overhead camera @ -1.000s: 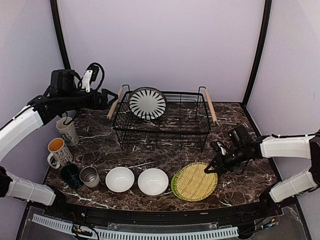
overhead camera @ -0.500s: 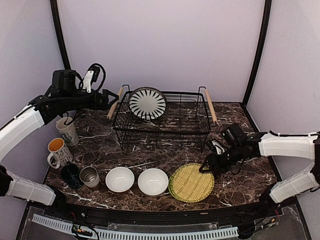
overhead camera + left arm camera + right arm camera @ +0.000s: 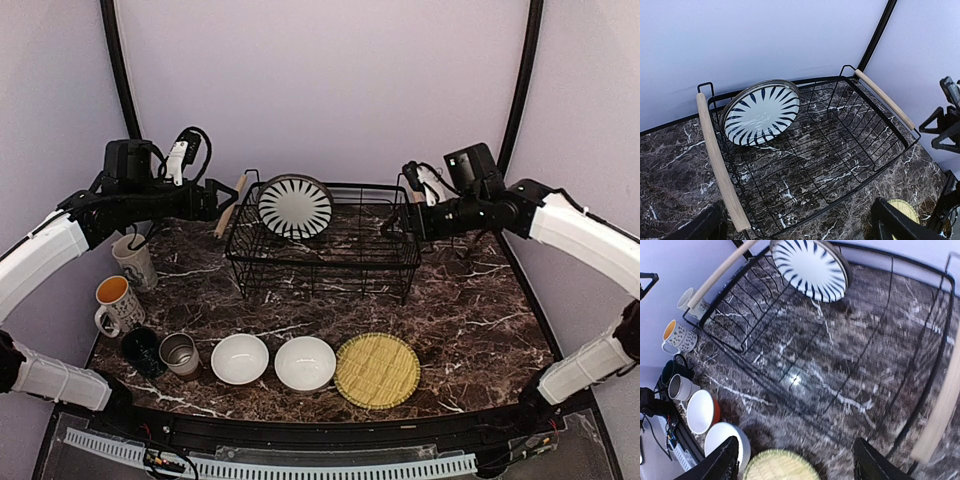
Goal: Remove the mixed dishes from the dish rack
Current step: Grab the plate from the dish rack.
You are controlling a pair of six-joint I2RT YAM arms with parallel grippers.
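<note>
The black wire dish rack (image 3: 320,265) stands at the back of the table. One white plate with dark blue rays (image 3: 295,207) leans in its far left corner, also in the left wrist view as plate (image 3: 762,112) and in the right wrist view as plate (image 3: 810,267). My left gripper (image 3: 215,196) hovers open beside the rack's left wooden handle (image 3: 720,160), nothing between its fingers. My right gripper (image 3: 400,222) hangs open above the rack's right end, empty. A yellow plate (image 3: 377,370) lies flat near the front edge.
Along the front edge sit two white-inside bowls (image 3: 240,358) (image 3: 305,362), a steel cup (image 3: 179,353) and a dark green mug (image 3: 143,350). Two pale mugs (image 3: 118,303) (image 3: 134,262) stand at the left. The right wooden handle (image 3: 421,212) is close to my right gripper.
My right gripper opened and let go of the yellow plate, which now lies flat. It then rose and swung back to the rack's right end. The left arm stayed still.
</note>
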